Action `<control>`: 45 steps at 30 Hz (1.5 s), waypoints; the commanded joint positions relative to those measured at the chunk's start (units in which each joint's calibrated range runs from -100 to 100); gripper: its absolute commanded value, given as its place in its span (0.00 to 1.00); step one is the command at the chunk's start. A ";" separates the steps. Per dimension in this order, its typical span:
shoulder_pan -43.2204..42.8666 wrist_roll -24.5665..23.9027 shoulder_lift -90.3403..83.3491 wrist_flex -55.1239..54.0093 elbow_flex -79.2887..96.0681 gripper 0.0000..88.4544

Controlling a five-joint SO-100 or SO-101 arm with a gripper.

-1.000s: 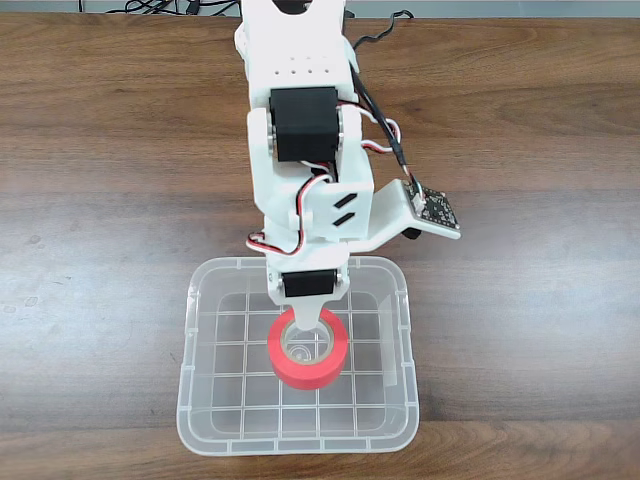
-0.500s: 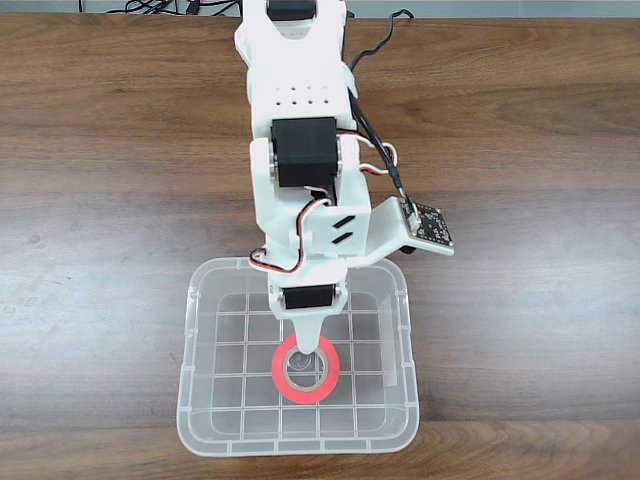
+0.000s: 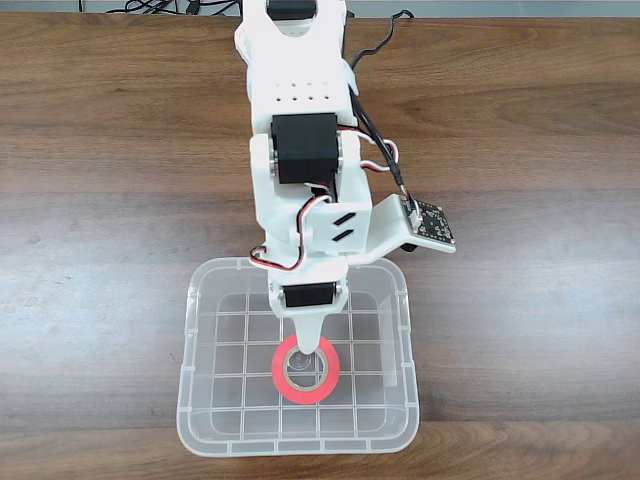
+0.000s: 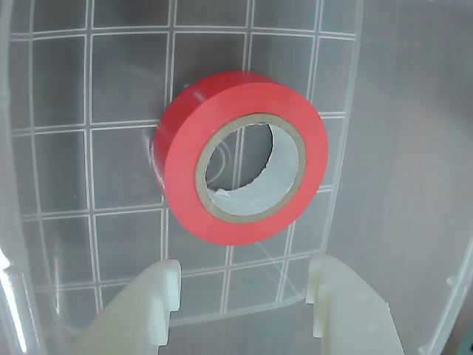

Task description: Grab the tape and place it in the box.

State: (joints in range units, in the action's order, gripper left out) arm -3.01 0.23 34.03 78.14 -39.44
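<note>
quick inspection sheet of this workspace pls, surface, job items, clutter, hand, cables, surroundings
surface: brown wood-grain table, bare around the box.
job's things: red tape lies flat on the ribbed floor of the clear box, roughly central in the fixed view; grey-beige core visible in the wrist view.
clutter: nothing seen.
hand: the hand is inside the box just over the tape, fingers apart and not touching the roll; open.
cables: red, white and black servo wires looped on the arm; a black cable runs down to a small circuit board on the wrist; dark cables at the table's far edge.
surroundings: nothing seen beyond the table.
</note>
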 commanded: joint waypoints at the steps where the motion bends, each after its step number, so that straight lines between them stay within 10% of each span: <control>1: 0.66 0.13 -6.76 2.34 -5.63 0.11; 22: 0.37 0.03 -36.61 21.86 0.06 0.01; 35: -0.07 1.77 -73.13 21.01 50.87 0.01; 45: -0.07 4.67 -95.01 -0.48 93.27 0.01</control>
State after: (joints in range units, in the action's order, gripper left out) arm -3.01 4.62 -51.11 87.20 37.45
